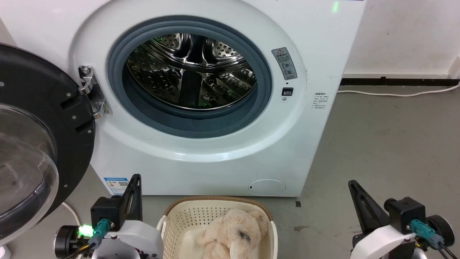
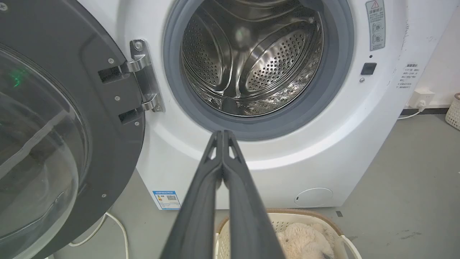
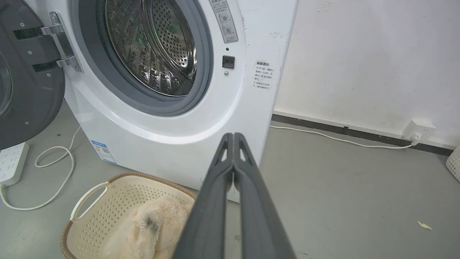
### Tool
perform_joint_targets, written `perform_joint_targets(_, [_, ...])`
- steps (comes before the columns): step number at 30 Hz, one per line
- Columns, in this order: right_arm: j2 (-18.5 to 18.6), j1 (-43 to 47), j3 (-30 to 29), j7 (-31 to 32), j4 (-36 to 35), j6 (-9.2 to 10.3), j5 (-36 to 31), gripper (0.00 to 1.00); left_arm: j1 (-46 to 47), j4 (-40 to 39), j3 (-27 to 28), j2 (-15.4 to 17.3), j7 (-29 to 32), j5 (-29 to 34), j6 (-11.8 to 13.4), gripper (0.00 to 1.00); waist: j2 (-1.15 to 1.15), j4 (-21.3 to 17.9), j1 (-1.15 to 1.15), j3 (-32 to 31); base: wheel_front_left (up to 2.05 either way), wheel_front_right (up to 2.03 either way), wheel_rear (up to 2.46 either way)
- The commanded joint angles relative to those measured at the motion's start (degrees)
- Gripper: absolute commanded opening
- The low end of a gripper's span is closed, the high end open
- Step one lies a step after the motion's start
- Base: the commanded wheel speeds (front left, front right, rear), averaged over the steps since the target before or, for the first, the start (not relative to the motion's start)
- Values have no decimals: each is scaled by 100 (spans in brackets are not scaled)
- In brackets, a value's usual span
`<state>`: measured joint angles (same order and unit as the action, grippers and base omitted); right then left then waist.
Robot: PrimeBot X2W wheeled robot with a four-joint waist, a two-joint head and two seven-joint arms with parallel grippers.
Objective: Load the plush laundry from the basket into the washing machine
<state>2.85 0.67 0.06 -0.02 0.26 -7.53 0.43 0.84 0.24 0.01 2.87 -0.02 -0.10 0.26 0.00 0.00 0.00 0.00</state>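
- Below, at 6 o'clock: plush laundry (image 1: 233, 233) lies in basket (image 1: 187, 216), before washing machine (image 1: 215, 169).
- Left gripper (image 1: 136, 177), 7 o'clock: fingers pressed together, holding nothing.
- Right gripper (image 1: 352, 183), 5 o'clock: likewise closed, empty.

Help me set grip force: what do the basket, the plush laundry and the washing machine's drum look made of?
The basket: likely moulded plastic, matte cream, perforated walls, brown woven-look rim. The plush laundry: soft long-pile fabric, fluffy and lumpy. The washing machine's drum: apparently stainless steel, mirror-bright, punched with holes.
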Motion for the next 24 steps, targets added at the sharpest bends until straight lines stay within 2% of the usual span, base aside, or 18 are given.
perform_joint_targets(1, [3,-67,-6,2,-26,4,-43,0,-84,-24,-1,0,2,10,-26,0,0,0,0,0,0,0,0])
perform_joint_targets(24, [3,-67,-6,2,-26,4,-43,0,-84,-24,-1,0,2,10,-26,0,0,0,0,0,0,0,0])
